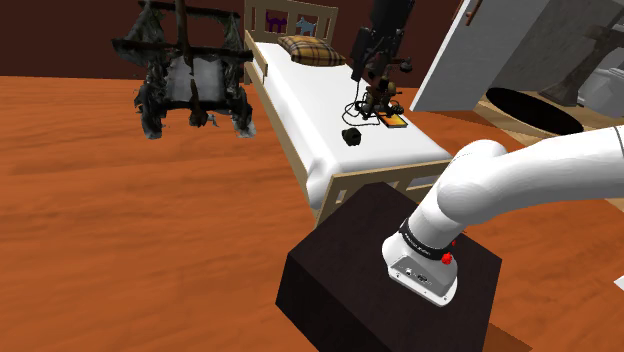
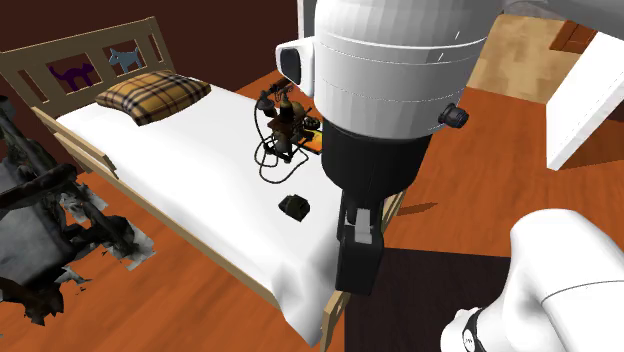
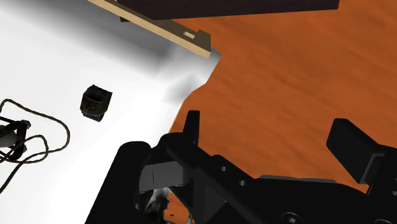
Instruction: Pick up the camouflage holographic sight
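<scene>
Sight (image 1: pixel 351 136) on bed (image 1: pixel 310 110), pillow (image 1: pixel 306 48) at headboard end, corded device (image 2: pixel 284 128) near sight, stand (image 1: pixel 345 255) by bed's foot

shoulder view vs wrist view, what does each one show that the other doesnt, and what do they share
Shoulder view: the dark stand, the white arm, a plaid pillow at the bed's head, and a dark ragged object at that view's upper left.
Wrist view: the gripper up close, its fingers standing apart against the orange floor.
Both: the small camouflage sight lying untouched on the white bed, with a looped black cable near it.
</scene>
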Controlling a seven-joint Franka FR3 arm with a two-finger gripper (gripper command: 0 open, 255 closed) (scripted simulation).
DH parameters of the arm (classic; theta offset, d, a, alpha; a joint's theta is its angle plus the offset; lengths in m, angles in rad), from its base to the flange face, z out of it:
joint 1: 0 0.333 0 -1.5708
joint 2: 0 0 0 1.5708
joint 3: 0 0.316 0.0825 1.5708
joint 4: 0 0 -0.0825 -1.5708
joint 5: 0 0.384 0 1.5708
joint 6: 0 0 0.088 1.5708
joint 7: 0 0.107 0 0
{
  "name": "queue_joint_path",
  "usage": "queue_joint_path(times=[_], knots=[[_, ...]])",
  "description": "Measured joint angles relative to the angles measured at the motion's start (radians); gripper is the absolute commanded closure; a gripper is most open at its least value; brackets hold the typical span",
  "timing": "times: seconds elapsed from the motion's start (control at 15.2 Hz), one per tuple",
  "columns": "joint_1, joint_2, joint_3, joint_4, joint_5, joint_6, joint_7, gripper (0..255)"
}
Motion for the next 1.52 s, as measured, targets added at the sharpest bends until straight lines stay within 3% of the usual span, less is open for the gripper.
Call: queue_joint_path(times=[0.33, 0.73, 1.52], knots=[[-0.026, 0.033, -0.030, -0.045, -0.027, 0.079, -0.012, 0], [-0.079, 0.144, -0.100, -0.112, -0.078, 0.263, -0.038, 0], [-0.161, 0.487, -0.235, -0.109, -0.122, 0.620, -0.082, 0]])
